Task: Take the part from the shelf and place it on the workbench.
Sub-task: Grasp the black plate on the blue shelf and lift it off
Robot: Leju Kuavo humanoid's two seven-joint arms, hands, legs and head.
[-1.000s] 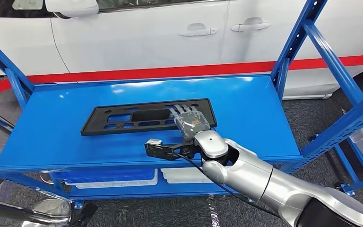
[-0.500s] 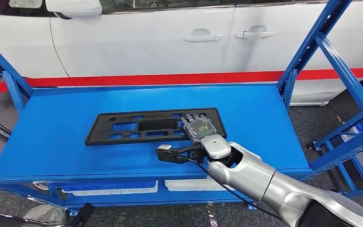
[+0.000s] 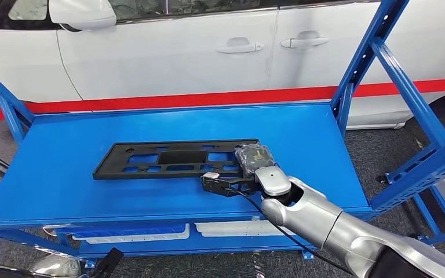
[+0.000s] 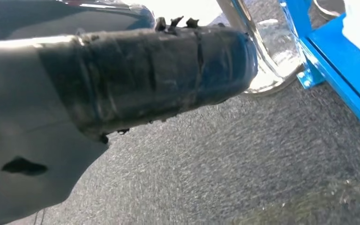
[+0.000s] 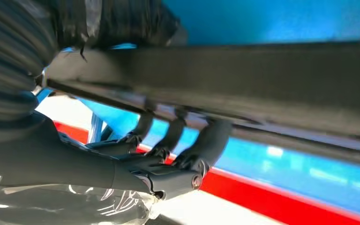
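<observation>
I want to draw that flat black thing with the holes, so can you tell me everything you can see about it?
The black part is a long, flat, rectangular panel that looks like matte plastic, with several rectangular cut-outs through it showing blue underneath. It lies on the blue shelf, long side running across, in front of a white car. The robot's right hand grips its right end; the right wrist view shows dark fingers hooked over the part's edge, thumb on the opposite side.

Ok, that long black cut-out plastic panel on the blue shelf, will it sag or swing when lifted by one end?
Probably some. The long black cut-out plastic panel looks thin and flat with many openings, so likely light yet slightly flexible. The right hand grips only its right end, so the far end may droop or swing. Its smooth-looking plastic edge could slip.
</observation>
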